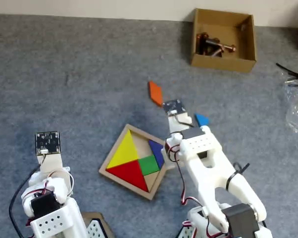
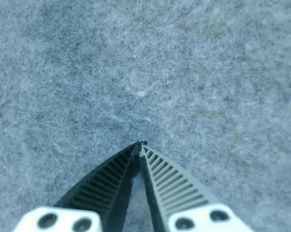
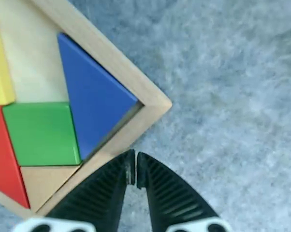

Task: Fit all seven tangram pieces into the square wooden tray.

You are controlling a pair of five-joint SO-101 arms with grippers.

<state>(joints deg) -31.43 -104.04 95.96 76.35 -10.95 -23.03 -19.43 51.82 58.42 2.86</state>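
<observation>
Plainly, the orange parallelogram (image 1: 155,93) and small blue triangle (image 1: 202,119) lie loose beyond the part-filled tray (image 1: 114,148). They are probably light, stiff and thin, best pinched across opposite edges. The right gripper (image 3: 136,169) is closed and empty by the tray's right corner. The left gripper (image 2: 139,147) is closed and empty over grey carpet (image 1: 65,74).
</observation>
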